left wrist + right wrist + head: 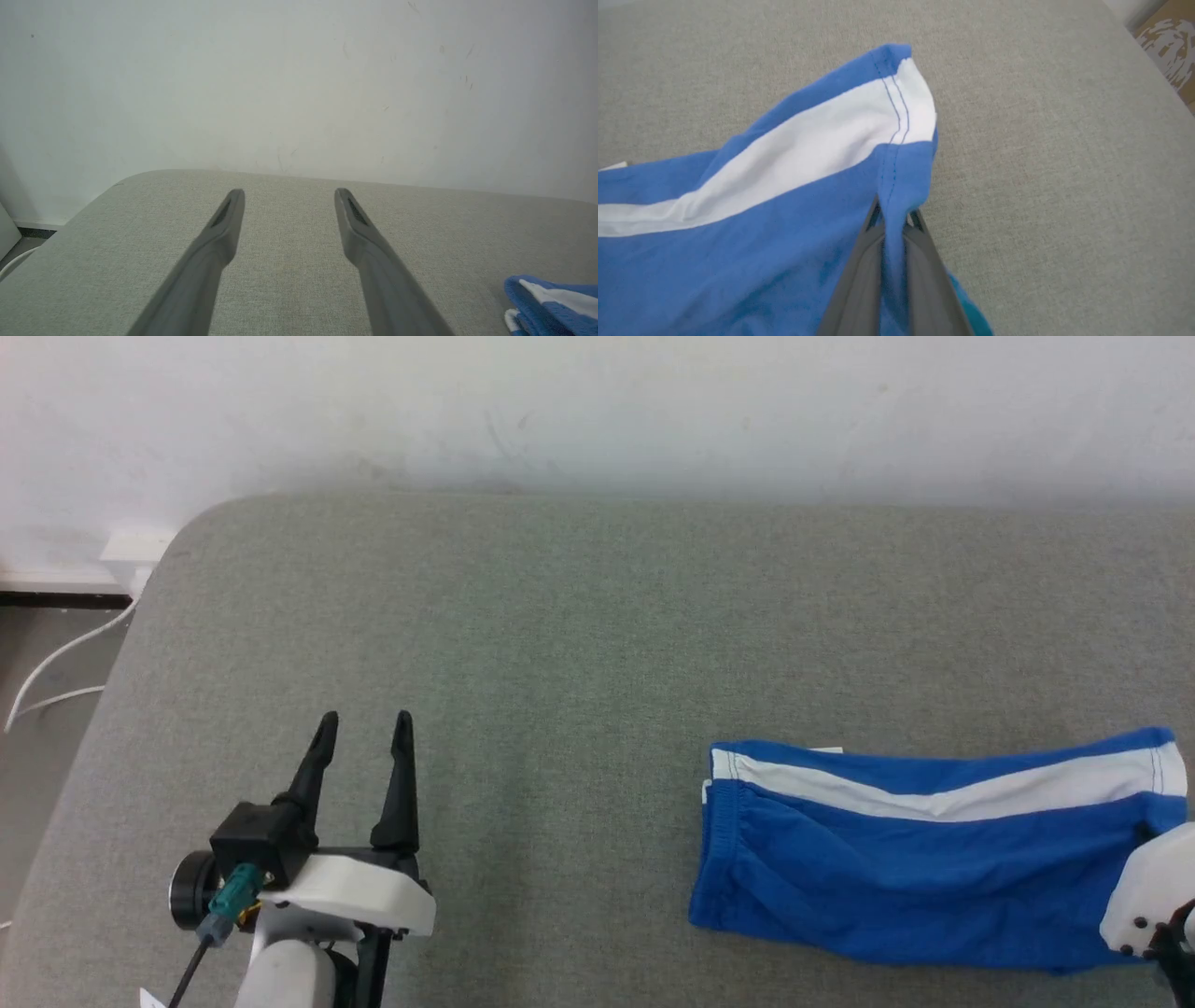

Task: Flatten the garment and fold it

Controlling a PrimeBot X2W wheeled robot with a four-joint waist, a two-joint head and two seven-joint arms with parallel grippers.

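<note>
While right gripper is clamped on the garment hem at 4 o'clock on the grey pad, left gripper sits fingers-apart at 7: flattening step, next likely needs a taut pull toward 3.

Plain indoor test room, more laboratory than home. A broad padded surface covered in grey woven cloth, rounded at its far-left corner, stands against a bare white wall on the far side; the wall bears scuff marks. To the left, a white cable trails loose over the floor, near a small white box at the wall's foot and a dark skirting strip. A printed cardboard box stands past one edge of the surface. Near left, the left gripper of a robot arm, with exposed connector and wiring, hangs over the cloth; near right lies the garment, blue shorts
</note>
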